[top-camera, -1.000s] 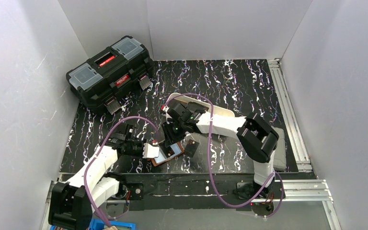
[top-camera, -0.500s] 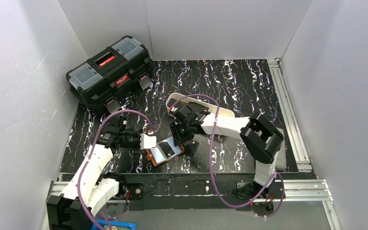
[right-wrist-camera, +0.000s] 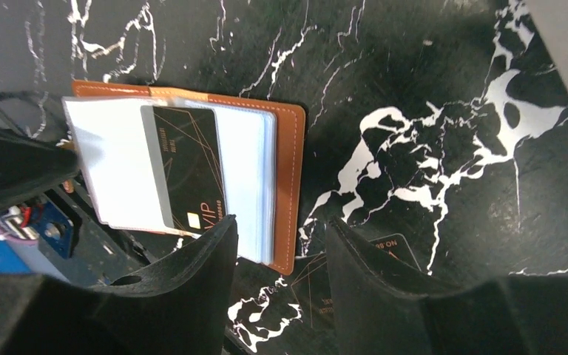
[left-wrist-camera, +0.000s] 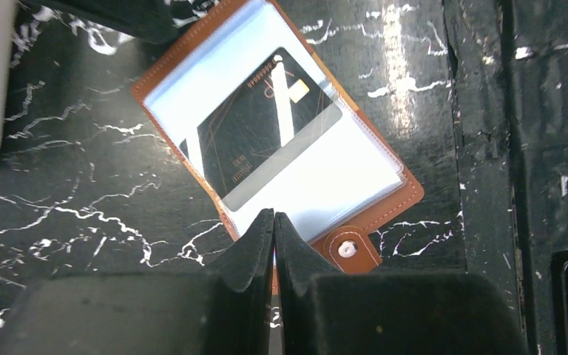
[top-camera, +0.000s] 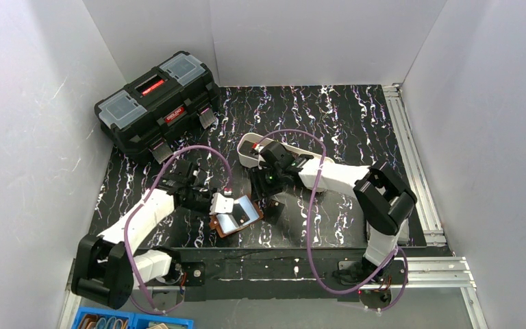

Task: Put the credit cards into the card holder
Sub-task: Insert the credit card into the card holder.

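A loose credit card [right-wrist-camera: 355, 277] lies directly beneath the right gripper [right-wrist-camera: 279, 225], jaws spread and empty, beside the card holder [right-wrist-camera: 287, 170]; the left gripper [left-wrist-camera: 274, 218], pressed together, sits at the holder's tab edge.

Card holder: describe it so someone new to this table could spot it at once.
From the big black toolbox at the far left corner of the table, come to the middle of the near edge. The card holder lies open there: brown leather with pale clear sleeves, one dark card showing inside, unlike the bare black card beside it.
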You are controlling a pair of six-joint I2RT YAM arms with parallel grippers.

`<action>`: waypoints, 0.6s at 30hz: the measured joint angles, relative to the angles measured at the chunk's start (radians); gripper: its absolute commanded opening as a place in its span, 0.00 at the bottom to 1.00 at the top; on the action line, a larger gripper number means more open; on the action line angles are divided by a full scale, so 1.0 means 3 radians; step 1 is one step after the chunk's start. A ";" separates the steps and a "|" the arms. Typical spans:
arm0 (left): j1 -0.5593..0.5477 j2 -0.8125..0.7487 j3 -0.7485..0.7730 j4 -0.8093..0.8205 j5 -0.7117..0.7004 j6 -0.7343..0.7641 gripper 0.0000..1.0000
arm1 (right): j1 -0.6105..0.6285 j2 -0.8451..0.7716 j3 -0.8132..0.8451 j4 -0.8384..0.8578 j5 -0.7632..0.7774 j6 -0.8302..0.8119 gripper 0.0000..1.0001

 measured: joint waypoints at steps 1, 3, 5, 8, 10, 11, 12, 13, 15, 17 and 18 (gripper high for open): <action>-0.0004 0.0057 -0.0010 0.0015 -0.0031 0.0042 0.01 | -0.0028 0.0001 0.0000 0.0032 -0.0051 0.0000 0.55; -0.0004 0.0146 -0.0057 0.0031 -0.0095 0.0128 0.01 | -0.0072 0.0013 0.0000 0.0088 -0.0134 0.0001 0.55; -0.0005 0.0224 -0.0113 0.0029 -0.0172 0.0210 0.00 | -0.0094 0.0050 0.0001 0.0149 -0.0219 0.0001 0.56; -0.0005 0.0262 -0.0197 0.0034 -0.0286 0.0306 0.00 | -0.0097 0.0174 0.0001 0.0224 -0.0341 0.0004 0.56; -0.0005 0.0261 -0.0242 0.0039 -0.0346 0.0355 0.00 | -0.0097 0.0262 0.0001 0.0245 -0.0398 0.0010 0.56; -0.0005 0.0261 -0.0268 0.0046 -0.0380 0.0378 0.00 | -0.0097 0.0290 0.0001 0.0252 -0.0431 0.0023 0.56; -0.0005 0.0259 -0.0296 0.0055 -0.0407 0.0395 0.00 | -0.0097 0.0305 0.0001 0.0278 -0.0473 0.0027 0.56; -0.0005 0.0259 -0.0318 0.0064 -0.0421 0.0413 0.00 | -0.0097 0.0306 0.0001 0.0296 -0.0491 0.0027 0.56; -0.0005 0.0251 -0.0326 0.0083 -0.0429 0.0439 0.00 | -0.0097 0.0323 0.0001 0.0338 -0.0528 0.0031 0.56; -0.0005 0.0251 -0.0333 0.0099 -0.0434 0.0451 0.00 | -0.0097 0.0334 -0.0006 0.0388 -0.0573 0.0043 0.54; -0.0005 0.0251 -0.0336 0.0103 -0.0435 0.0454 0.00 | -0.0097 0.0334 -0.0027 0.0437 -0.0605 0.0056 0.53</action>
